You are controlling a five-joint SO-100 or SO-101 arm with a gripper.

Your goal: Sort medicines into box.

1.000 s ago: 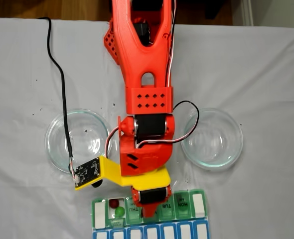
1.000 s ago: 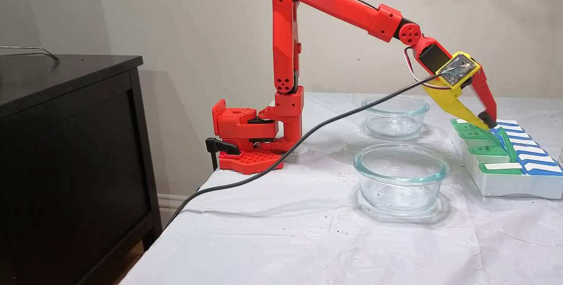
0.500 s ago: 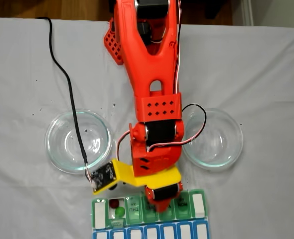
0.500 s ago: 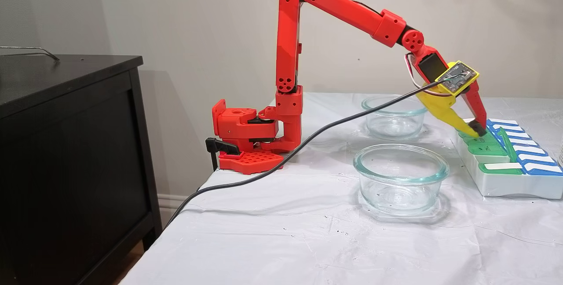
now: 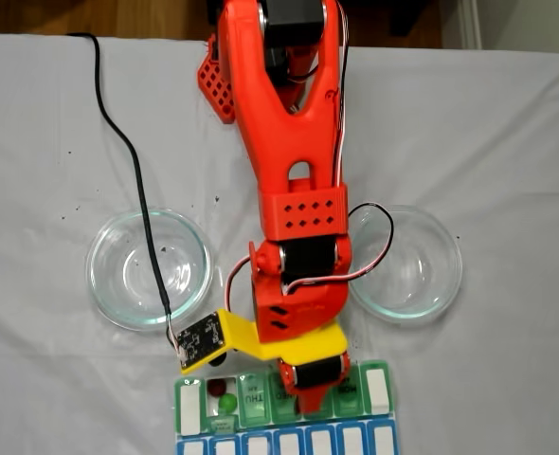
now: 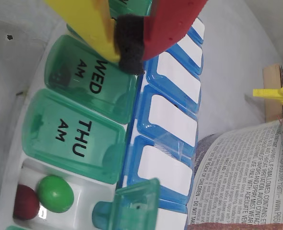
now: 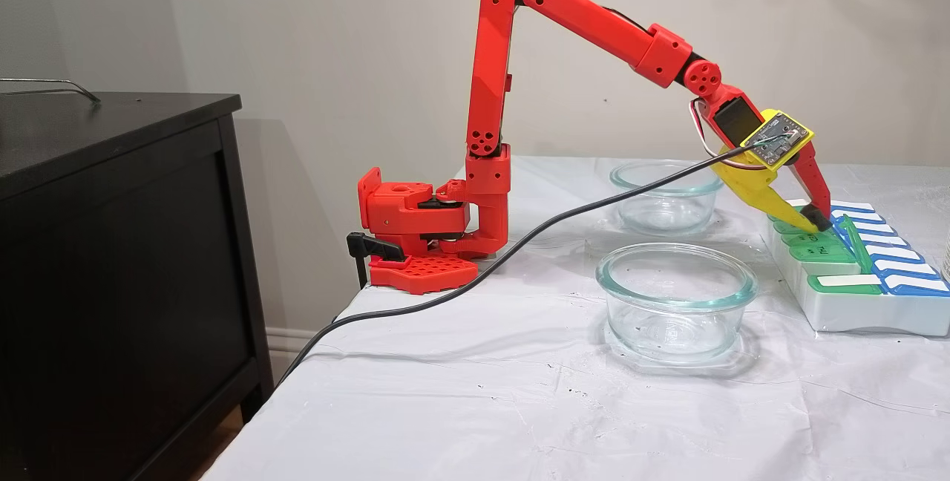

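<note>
Wrist view: gripper above box lids.

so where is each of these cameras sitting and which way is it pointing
A fixed view: above the table, looking straight down on the pill organizer and two glass bowls; shows the red arm.
Wrist view: on the gripper, looking down at the WED and THU lids.
Another fixed view: at the table's side, level, showing the whole arm from base to gripper.
All share the organizer and gripper.
</note>
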